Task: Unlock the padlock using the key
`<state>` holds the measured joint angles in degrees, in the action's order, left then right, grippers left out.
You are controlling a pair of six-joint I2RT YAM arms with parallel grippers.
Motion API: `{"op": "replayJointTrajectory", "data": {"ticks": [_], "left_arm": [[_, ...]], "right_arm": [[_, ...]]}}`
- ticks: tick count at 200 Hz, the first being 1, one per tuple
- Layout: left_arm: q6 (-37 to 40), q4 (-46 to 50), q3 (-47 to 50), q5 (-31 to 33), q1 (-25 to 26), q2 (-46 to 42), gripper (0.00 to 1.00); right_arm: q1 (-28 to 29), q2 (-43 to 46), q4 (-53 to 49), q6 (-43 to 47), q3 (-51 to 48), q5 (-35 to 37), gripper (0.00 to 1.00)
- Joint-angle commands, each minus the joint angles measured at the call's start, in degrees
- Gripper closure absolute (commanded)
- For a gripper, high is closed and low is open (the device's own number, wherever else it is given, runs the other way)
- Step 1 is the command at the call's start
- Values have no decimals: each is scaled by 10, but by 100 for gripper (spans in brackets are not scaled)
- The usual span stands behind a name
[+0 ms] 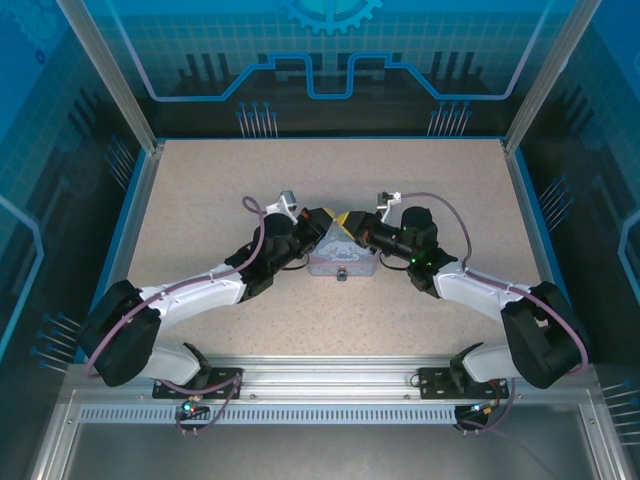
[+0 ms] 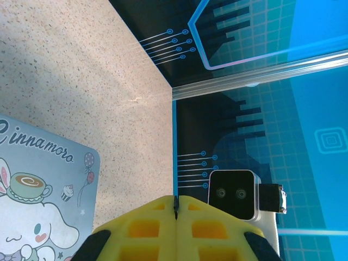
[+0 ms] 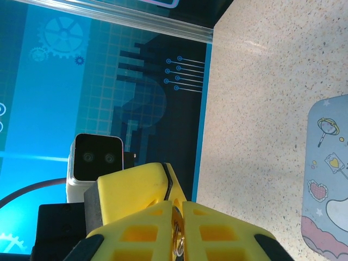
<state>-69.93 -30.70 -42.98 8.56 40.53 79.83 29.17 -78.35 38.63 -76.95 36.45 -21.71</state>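
Observation:
Both grippers meet tip to tip above the pale blue cartoon tin (image 1: 330, 266). My left gripper (image 1: 333, 224) (image 2: 176, 202) is shut, and a thin dark sliver, the key (image 2: 175, 205), is pinched between its yellow fingertips. My right gripper (image 1: 351, 226) (image 3: 178, 209) is shut on a small round metal piece with a ring (image 3: 176, 231), apparently the key's head end. The left gripper's yellow fingers (image 3: 136, 185) press against the right tips. The padlock (image 1: 341, 275) is a tiny dark lump at the tin's near edge, below both grippers.
The tin's printed lid (image 2: 43, 201) (image 3: 326, 179) lies beside the fingers in both wrist views. Bare speckled tabletop (image 1: 200, 200) surrounds it, bounded by blue walls and aluminium posts (image 1: 110, 80). Each wrist camera faces the other's white camera housing (image 2: 232, 193) (image 3: 98, 157).

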Motion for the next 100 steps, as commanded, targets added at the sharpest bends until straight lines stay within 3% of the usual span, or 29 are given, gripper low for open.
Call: {"op": "replayJointTrajectory", "data": {"ticks": [1,51,100], "left_arm": [[19,-9,-23,-18,2,7,100],[22,-3,-31,-20,2,10,100],[29,4,-41,-24,2,16,100]], "right_arm": [[-4,4,9,11,13,-21,90],[-5,4,12,13,12,-27,100],[-5,3,19,16,14,-42,100]]}}
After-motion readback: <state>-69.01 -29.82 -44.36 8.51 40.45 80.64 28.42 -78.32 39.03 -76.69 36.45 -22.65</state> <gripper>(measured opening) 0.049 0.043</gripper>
